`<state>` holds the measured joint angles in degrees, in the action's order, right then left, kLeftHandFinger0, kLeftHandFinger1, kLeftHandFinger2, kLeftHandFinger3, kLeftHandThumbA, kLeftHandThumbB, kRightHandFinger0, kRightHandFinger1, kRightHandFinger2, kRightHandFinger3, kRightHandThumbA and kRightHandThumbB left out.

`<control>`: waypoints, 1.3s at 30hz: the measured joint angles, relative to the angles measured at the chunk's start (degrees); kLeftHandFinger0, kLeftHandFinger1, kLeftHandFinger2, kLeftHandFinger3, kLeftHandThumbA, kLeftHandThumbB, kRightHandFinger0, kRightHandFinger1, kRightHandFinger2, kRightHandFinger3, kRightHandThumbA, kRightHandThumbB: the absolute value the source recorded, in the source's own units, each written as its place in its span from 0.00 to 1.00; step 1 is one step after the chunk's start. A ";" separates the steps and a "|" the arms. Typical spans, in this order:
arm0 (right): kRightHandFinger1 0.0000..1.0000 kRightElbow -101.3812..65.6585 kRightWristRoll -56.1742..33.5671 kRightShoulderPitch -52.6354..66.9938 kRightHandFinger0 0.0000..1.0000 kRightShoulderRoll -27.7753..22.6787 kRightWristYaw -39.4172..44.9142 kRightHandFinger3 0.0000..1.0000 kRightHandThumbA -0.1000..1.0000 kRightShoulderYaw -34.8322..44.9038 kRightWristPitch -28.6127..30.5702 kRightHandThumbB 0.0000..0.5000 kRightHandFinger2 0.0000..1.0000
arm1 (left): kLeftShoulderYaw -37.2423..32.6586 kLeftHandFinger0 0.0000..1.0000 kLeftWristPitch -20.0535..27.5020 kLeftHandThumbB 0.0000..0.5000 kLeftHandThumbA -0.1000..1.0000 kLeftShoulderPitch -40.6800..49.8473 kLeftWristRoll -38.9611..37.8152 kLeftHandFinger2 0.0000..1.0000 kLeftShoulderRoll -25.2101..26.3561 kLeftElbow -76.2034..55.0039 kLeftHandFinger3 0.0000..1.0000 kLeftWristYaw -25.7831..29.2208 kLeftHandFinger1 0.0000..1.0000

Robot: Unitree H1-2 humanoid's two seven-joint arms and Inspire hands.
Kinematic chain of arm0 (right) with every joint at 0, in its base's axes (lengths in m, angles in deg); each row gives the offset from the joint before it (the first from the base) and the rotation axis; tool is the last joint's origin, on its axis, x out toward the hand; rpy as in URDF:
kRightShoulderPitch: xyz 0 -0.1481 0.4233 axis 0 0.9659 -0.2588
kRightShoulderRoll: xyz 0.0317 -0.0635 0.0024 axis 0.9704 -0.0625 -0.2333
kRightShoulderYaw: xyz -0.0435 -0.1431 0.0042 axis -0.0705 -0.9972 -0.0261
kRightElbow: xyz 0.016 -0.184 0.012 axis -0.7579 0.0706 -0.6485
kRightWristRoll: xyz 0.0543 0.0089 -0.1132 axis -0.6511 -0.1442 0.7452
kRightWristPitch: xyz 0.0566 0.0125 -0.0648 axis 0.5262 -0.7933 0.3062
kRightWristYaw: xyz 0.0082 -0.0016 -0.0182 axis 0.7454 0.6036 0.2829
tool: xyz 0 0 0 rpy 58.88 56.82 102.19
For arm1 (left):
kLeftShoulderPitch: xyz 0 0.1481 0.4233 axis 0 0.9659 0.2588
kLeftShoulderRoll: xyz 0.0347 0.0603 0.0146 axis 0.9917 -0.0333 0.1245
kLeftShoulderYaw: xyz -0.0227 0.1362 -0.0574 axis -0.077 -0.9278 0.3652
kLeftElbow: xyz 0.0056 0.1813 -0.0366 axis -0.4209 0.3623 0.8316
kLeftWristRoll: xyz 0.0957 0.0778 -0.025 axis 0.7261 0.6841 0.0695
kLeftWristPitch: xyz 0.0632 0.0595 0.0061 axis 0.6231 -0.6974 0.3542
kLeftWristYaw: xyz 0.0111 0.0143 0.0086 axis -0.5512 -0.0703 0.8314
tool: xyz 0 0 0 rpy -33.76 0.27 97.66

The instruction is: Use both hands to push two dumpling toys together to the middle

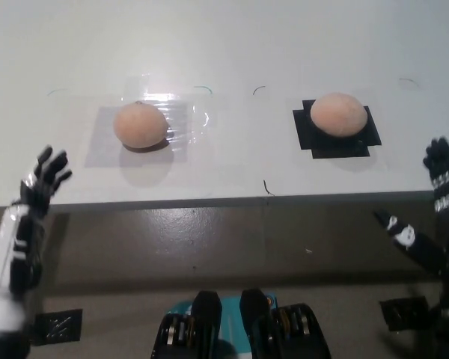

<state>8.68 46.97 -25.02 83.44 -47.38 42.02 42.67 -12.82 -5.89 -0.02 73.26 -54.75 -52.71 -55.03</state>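
- No pushing is done: the left tan rounded dumpling toy (141, 125) and the right one (338, 114) are seen well apart on the white table (232, 45).
- The white left hand (40, 181) and black right hand (442, 173) are raised at the near edge, fingers apart, touching nothing.
- Left to do: both toys are to be pushed to the middle.

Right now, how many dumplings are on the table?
2. One dumpling sits on the clear shiny patch on the left side of the table. The other dumpling sits on the black patch on the right.

Two dumpling toys (141, 125) (338, 114), one table (224, 45).
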 measured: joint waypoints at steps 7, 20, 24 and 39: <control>1.00 3.73 -1.20 -7.73 1.00 -1.54 -0.14 1.00 1.00 2.15 -2.07 0.32 1.00 | 0.55 1.00 -1.30 0.50 1.00 -9.03 0.45 1.00 2.62 8.57 1.00 -0.12 1.00; 1.00 21.70 -3.93 -24.09 1.00 -4.08 -0.58 1.00 1.00 4.85 -5.79 0.34 1.00 | 0.32 1.00 -2.50 0.47 1.00 -26.83 0.82 1.00 5.28 29.36 1.00 -0.25 1.00; 1.00 28.68 -4.77 -28.39 1.00 -4.29 -0.61 1.00 1.00 5.30 -6.32 0.32 1.00 | 0.16 1.00 -2.64 0.58 1.00 -29.95 1.10 1.00 5.85 35.02 1.00 -0.26 1.00; 1.00 55.96 -3.03 -39.99 1.00 -6.21 -2.53 1.00 1.00 3.43 -5.33 0.36 1.00 | -3.79 1.00 -0.81 0.69 1.00 -38.73 5.04 1.00 7.70 55.59 1.00 -0.15 1.00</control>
<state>64.64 43.94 -65.02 77.23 -49.91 45.45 37.34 -16.61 -6.71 -38.75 78.30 -47.06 2.88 -55.18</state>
